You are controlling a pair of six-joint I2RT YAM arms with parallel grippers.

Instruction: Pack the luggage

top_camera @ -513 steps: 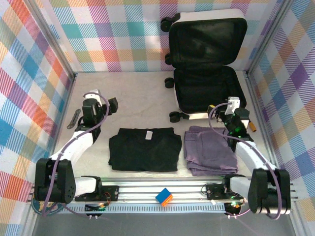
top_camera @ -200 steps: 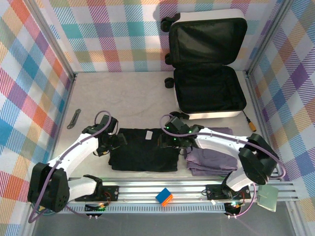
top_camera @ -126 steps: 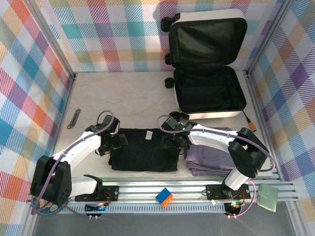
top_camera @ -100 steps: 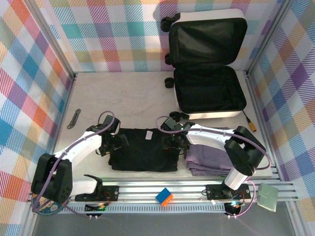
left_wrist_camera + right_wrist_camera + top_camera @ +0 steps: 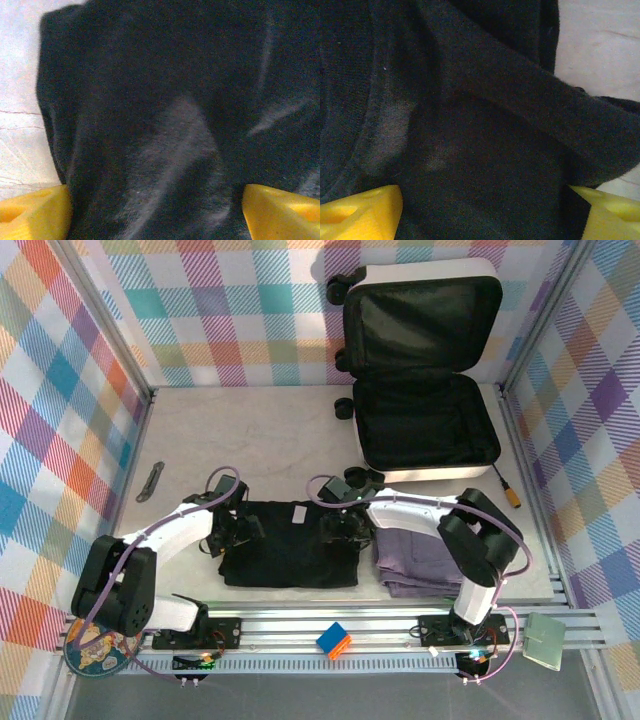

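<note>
Between each gripper's fingers: black garment (image 5: 290, 545), flat on table (image 5: 250, 440). Left gripper (image 5: 155, 200) at its left edge, right gripper (image 5: 485, 200) at its right edge. Both are spread wide, straddling cloth, nothing clamped. Luggage (image 5: 425, 420): beyond the fingers, open, empty. Purple garment (image 5: 430, 560): beside right gripper. Packing not begun; both garments left.

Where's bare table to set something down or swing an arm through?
Free: the wide table stretch between the grey tool and the luggage, behind the black garment. Crowded: the front strip, left gripper and right gripper at the black garment, purple garment alongside.
</note>
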